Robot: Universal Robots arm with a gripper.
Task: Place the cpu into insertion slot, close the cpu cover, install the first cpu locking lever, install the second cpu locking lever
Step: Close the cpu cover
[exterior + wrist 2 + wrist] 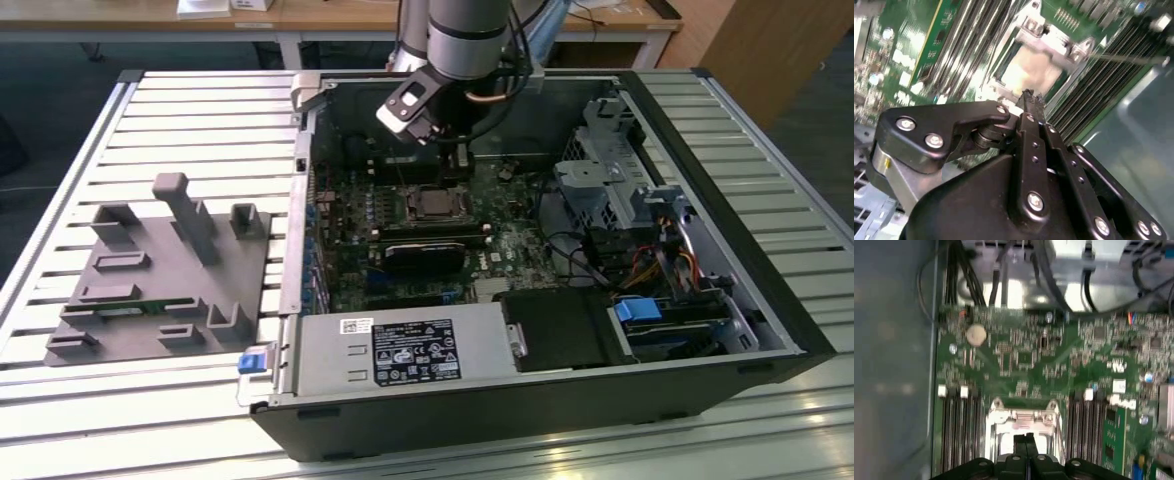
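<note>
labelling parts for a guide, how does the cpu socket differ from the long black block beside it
The insertion slot is small and roughly square with a silver metal rim; the black block is long, rectangular and all black. The slot lies closest to the gripper; the block lies nearer the power supply box. Both sit flat on the green motherboard.

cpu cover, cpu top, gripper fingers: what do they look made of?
cpu cover: bare metal, probably steel. It is bright silver with hard glints along its edges.
cpu: metal top, pale beige-silver with a dull satin sheen.
gripper fingers: matte black, fixed with silver screws. They could be anodised metal or hard plastic; the look leaves it open.
</note>
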